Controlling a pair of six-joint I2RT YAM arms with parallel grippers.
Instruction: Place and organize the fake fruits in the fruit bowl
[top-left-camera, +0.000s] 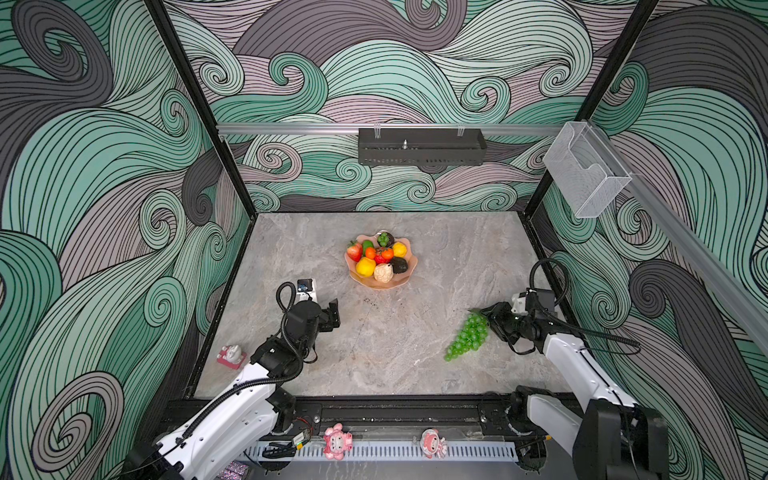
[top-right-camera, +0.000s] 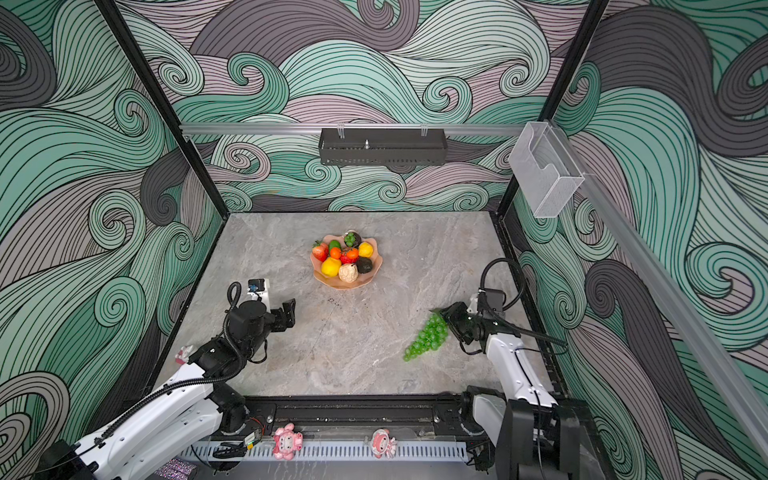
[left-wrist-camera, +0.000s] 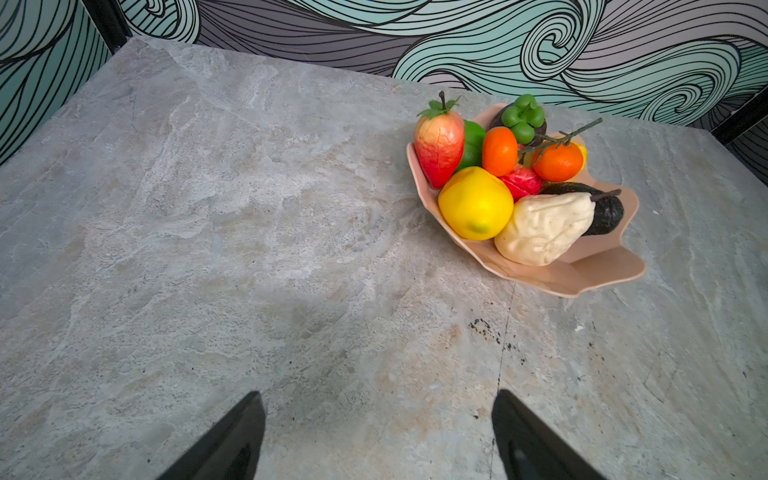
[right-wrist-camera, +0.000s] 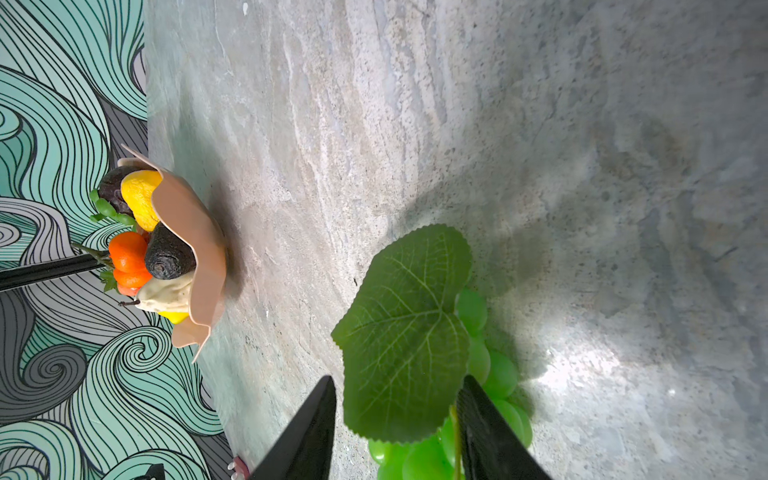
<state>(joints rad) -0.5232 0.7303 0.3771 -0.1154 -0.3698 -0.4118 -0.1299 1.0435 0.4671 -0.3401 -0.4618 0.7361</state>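
1. The tabletop (top-left-camera: 395, 365) carried the bowl (top-left-camera: 399, 282) toward the back middle and the grapes (top-left-camera: 467, 336) near its right side, well apart from the bowl.
2. My right arm (top-left-camera: 577, 361) reached low along the right edge with its wrist rolled onto its side. My left arm (top-left-camera: 232, 403) sat bent and raised on the left, facing the bowl.
3. The bowl held a pile of fruits (top-left-camera: 365, 266). I judged it nearly full.
4. The grapes lay on the tabletop, the only fruit outside the bowl, so I took the step in hand to be picking them up.
5. The left gripper (left-wrist-camera: 377, 392) was empty, its jaws wide apart over bare tabletop.
6. The right gripper (right-wrist-camera: 397, 386) had a jaw on either side of the bunch's leaf (right-wrist-camera: 407, 328) end. I could not tell whether it had pinched the stem.
7. I judged the next move needed a firm grip at the stem and a lift high enough to clear the bowl's rim. The bunch would then go on top of the pile, and it looked floppy enough to swing or spill over.
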